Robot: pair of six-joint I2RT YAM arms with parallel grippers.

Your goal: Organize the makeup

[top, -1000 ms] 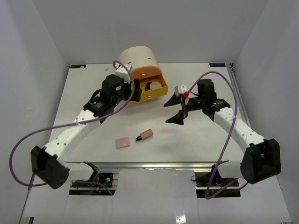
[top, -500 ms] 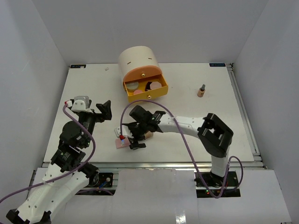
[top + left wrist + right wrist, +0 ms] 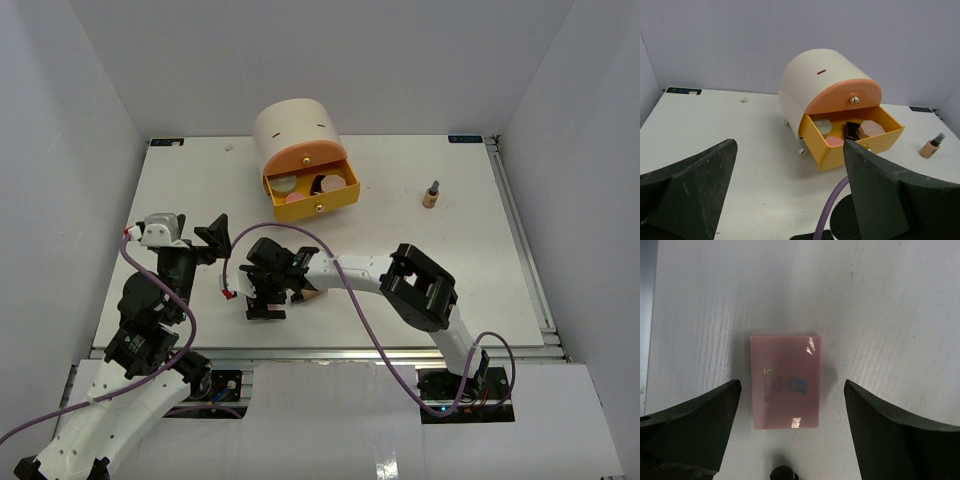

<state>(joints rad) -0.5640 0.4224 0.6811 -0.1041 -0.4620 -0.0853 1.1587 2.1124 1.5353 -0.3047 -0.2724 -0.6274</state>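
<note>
The pink rectangular compact [image 3: 785,381] lies flat on the white table. My right gripper [image 3: 792,385] hangs open straight above it, one finger on each side, touching nothing. In the top view the right gripper [image 3: 265,293] covers that compact, and a tan bottle [image 3: 315,290] lies just to its right. A second tan black-capped bottle [image 3: 431,194] stands upright at the far right. My left gripper [image 3: 197,243] is open and empty at the left, facing the open yellow drawer [image 3: 840,155]. The drawer holds a pink octagonal compact [image 3: 870,127], a pink round one [image 3: 832,141] and a black square one [image 3: 852,130].
The cream cylinder organizer [image 3: 295,128] stands at the back centre, its orange front [image 3: 842,97] above the pulled-out drawer. The right arm [image 3: 350,268] stretches across the table's near middle. A purple cable [image 3: 832,205] crosses the left wrist view.
The left arm has pulled back from the drawer to the near left. The right arm has swung from the right side across to the pink rectangular compact and moved over it.
</note>
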